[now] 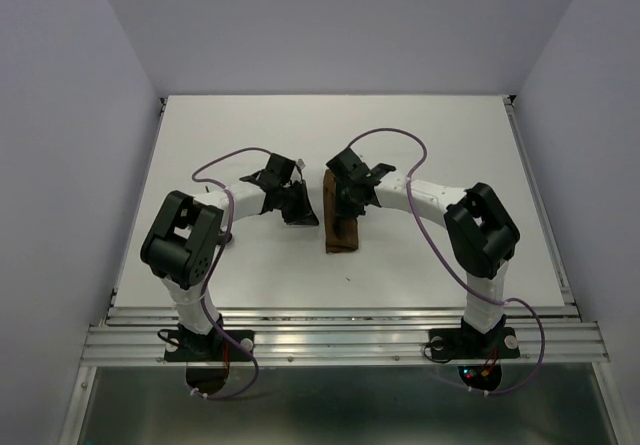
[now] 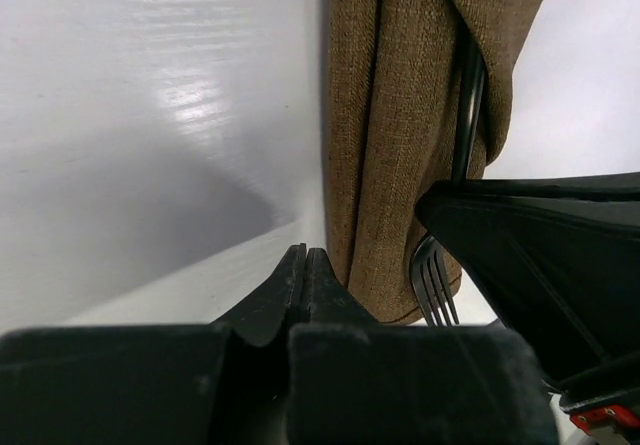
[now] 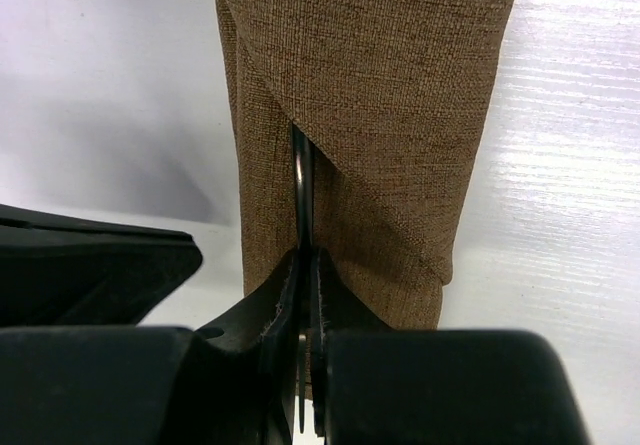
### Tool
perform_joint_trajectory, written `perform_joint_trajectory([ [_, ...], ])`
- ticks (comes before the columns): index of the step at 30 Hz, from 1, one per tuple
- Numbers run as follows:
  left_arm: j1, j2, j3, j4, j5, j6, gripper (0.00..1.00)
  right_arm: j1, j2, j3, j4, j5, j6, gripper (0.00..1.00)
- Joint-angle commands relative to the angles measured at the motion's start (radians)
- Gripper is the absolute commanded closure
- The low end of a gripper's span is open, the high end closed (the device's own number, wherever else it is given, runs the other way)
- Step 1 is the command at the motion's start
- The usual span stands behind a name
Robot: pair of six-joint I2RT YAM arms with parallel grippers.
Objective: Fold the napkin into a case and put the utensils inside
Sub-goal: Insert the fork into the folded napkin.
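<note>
The left hand [image 2: 305, 273] is pinched fully shut on nothing, its tips low on the counter [image 2: 150, 115] just beside the left edge of the case [image 2: 385, 145]. Whether they touch the cloth I cannot tell. It is moving in, probably to steady the case against sliding. The case lies mid-counter between the two hands as a narrow brown pouch, with a diagonal flap forming the pocket mouth. The fork [image 2: 434, 283] has its handle running up under that flap, while its tines stick out at the near end. The right hand [image 3: 303, 287] is closed narrowly on the fork's handle just below the flap, in line with the pocket, probably so it can push the fork straight in. No second utensil shows, so it may be inside already.
</note>
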Motion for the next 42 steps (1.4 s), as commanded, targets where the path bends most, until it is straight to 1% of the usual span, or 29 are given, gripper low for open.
perform_joint_trajectory([
  [1,-0.020,-0.022,-0.022,0.037,0.013,-0.025,1.00,0.006,-0.008,0.060,-0.001,0.020,0.037,0.99],
  [10,-0.057,0.013,-0.046,0.080,0.012,-0.051,1.00,0.006,-0.005,0.052,0.008,0.009,0.048,0.99],
  [24,-0.059,0.023,-0.046,0.087,0.010,-0.050,1.00,0.024,0.031,0.038,0.030,-0.007,0.004,0.99],
  [42,-0.059,0.049,-0.040,0.088,0.012,-0.047,1.00,0.052,0.017,0.024,0.050,0.000,-0.038,0.99],
])
